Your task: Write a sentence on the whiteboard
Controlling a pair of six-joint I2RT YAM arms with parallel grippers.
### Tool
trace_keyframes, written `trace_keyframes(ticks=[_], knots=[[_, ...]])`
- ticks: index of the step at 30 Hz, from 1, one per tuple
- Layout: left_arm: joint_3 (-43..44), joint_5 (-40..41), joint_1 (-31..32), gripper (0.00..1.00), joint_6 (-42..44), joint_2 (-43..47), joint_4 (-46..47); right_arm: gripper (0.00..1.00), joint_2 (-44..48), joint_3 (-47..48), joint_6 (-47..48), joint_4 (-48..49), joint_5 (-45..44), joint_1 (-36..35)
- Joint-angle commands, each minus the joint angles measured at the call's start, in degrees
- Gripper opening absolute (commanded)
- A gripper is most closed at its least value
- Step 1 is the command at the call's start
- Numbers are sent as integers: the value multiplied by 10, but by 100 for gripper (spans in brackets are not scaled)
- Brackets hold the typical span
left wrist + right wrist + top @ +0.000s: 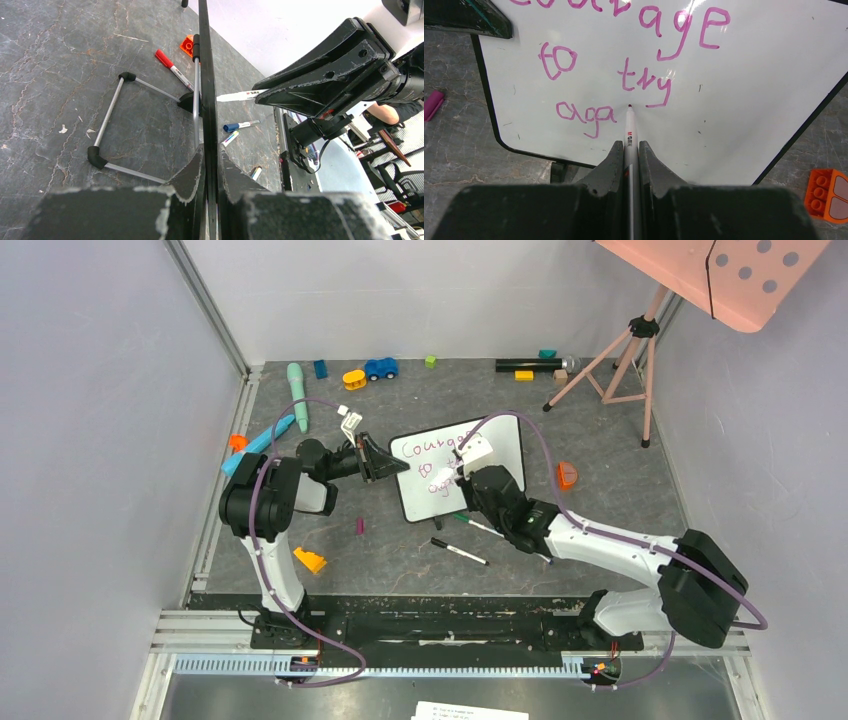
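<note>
The whiteboard (500,440) stands tilted in the middle of the table, and its face (749,90) fills the right wrist view. The sentence (644,80) is in pink-purple ink and reads "courage", "to try", "aga" in three lines. My right gripper (629,145) is shut on a white marker (630,127), whose tip rests on the board just right of "aga". My left gripper (210,152) is shut on the board's black left edge (206,75), seen edge-on. From above, the left gripper (395,468) and right gripper (462,472) flank the writing.
Several loose markers (460,552) (480,525) lie in front of the board, with a pink cap (360,526) to the left. An orange brick (566,475) sits to the right and an orange piece (309,560) near the left base. Toys line the back, and a pink tripod (625,355) stands back right.
</note>
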State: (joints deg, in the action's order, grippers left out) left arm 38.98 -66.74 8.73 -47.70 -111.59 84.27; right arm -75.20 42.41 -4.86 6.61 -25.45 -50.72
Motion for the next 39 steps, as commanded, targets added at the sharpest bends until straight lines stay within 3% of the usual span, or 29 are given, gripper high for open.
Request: trace_keyframes(ticks=[1,14,20,28,34,39], knots=[[1,-13,1,2,-5,32,49,0,-8,29,7,27,-5,3],[1,-14,1,2,-6,32,49,0,-21,32,8,32,9,4],[1,-13,1,2,-5,32,49,0,-20,36,12,18,-24,4],[2,-13,1,2,-6,32,49,0,-18,33,6,30,16,4],[0,-13,1,2,-5,32,49,0,-19,36,11,13,-32,4],[1,-14,2,2,-6,32,50,0,-16,32,6,22,-2,4]])
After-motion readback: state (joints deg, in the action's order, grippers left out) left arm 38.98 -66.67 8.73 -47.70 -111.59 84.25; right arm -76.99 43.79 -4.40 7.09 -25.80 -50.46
